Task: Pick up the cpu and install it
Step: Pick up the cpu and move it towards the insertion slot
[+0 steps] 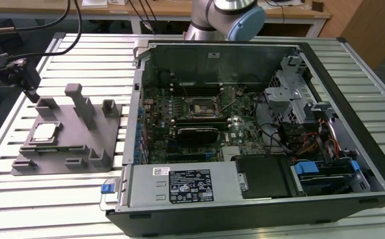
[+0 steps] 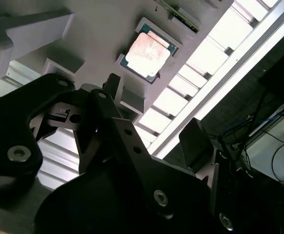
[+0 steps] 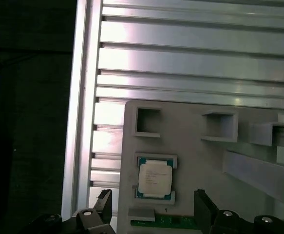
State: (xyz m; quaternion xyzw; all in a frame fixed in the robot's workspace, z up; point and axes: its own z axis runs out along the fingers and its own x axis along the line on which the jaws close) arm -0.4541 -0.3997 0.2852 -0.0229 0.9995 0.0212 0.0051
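Cpu [image 3: 155,179], pale silver square edged green, lies in grey fixture [image 3: 205,161], claw [image 3: 153,197] wide

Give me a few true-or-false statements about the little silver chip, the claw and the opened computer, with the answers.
1. The cpu lies in a recess of the grey fixture. True.
2. The claw is gripping the cpu. False: it is open and empty, and the chip lies on the fixture.
3. The computer case lies open with its motherboard showing. True.
4. The cpu sits in the motherboard's socket. False: it is on the fixture, outside the case.
5. The fixture stands at the exterior view's right of the case. False: it stands at the case's left.
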